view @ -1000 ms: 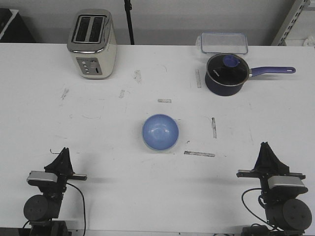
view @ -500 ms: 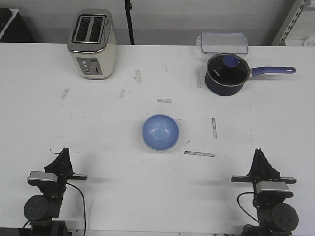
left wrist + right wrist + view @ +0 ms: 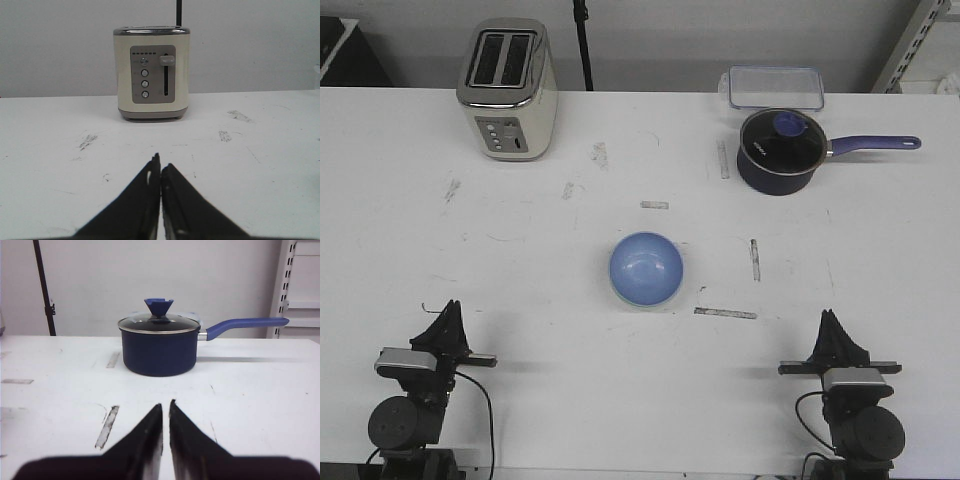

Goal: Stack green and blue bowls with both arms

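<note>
The blue bowl [image 3: 646, 267] sits open side up in the middle of the table. A thin pale green edge [image 3: 638, 306] shows under its near rim: the green bowl, with the blue one resting inside it. My left gripper [image 3: 448, 312] [image 3: 160, 161] is low at the front left corner, shut and holding nothing. At the front right my right gripper [image 3: 830, 318] [image 3: 166, 404] is also shut on nothing, with only a hairline between its fingers. Both grippers are well apart from the bowls. Neither wrist view shows a bowl.
A cream toaster [image 3: 507, 90] [image 3: 152, 72] stands at the back left. A dark navy saucepan [image 3: 778, 150] [image 3: 159, 345] with a lid and purple handle stands at the back right, and a clear lidded box [image 3: 773, 86] behind it. Tape strips [image 3: 725, 313] mark the table.
My right arm has come down lower and shifted a little left. The left arm and the bowls have not moved.
</note>
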Controlling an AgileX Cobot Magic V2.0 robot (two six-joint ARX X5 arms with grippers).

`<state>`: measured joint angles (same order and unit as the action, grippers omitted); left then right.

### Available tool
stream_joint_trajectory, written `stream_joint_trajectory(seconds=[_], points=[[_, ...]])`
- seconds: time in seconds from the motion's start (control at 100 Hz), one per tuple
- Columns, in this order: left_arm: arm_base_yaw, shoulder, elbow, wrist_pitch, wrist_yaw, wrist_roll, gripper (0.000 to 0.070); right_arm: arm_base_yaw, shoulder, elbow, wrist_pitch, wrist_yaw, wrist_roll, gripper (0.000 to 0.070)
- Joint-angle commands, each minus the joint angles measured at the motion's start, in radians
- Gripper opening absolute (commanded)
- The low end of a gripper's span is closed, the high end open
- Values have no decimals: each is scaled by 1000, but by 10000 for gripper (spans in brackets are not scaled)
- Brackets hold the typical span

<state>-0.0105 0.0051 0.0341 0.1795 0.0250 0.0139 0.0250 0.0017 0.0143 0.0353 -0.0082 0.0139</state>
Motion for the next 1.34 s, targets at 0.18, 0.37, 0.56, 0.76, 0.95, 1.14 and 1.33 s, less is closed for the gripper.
stream_joint_trajectory(seconds=[0.18,0.37,0.56,0.76,0.95,1.14,1.33], points=[[2,-2,-22,16,0,8,1,-1,0,-2,35,3,-8,15],[2,-2,-22,16,0,8,1,-1,0,-2,35,5,-8,15],[2,-2,-22,16,0,8,1,-1,0,-2,35,5,-8,15],[2,-2,-22,16,0,8,1,-1,0,-2,35,5,-8,15],[2,-2,-22,16,0,8,1,-1,0,-2,35,5,-8,15],[2,-2,-22,16,0,8,1,-1,0,-2,35,5,-8,15],[2,-2,-22,16,0,8,1,-1,0,-2,35,5,-8,15]])
